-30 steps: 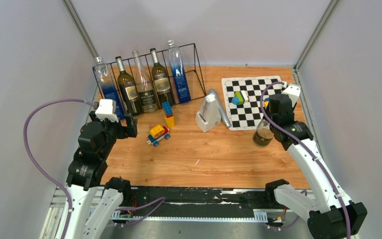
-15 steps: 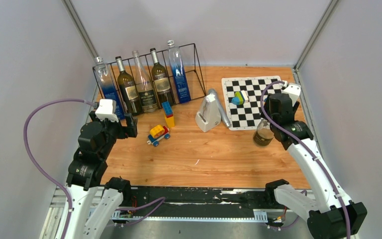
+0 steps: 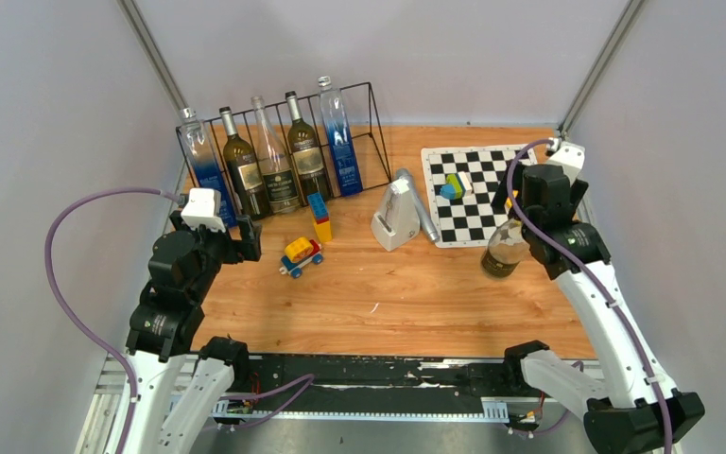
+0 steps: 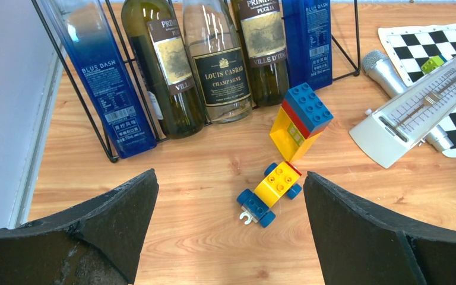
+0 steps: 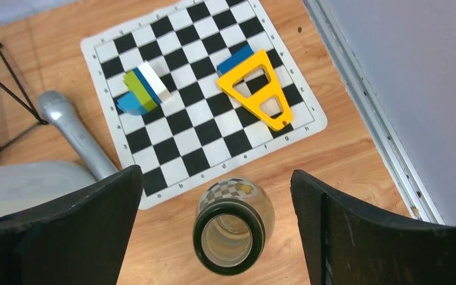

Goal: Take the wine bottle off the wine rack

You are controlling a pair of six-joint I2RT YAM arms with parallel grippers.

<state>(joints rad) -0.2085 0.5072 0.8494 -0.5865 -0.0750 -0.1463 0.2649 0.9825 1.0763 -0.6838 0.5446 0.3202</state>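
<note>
The clear glass wine bottle with a dark base (image 3: 503,252) stands upright on the wooden desk (image 3: 416,293), just beside the near edge of the black-and-white chessboard mat (image 5: 214,113) and well apart from the black wire wine rack (image 4: 356,41) at the far left. So the removal looks done, or nearly.

The right gripper (image 5: 215,178) hangs over the bottle's open mouth with its jaws spread wide, one on each side and holding nothing. The main danger sits here: the bottle is tall and free-standing, so a sideways or tilted withdrawal could clip the neck with a finger and topple it onto the mat. A straight lift seems safest.

The left gripper (image 4: 230,175) is also wide open and empty, facing the rack's left end. A careless swing there could knock the tall blue-tinted bottle (image 4: 104,89) in the end slot.
</note>
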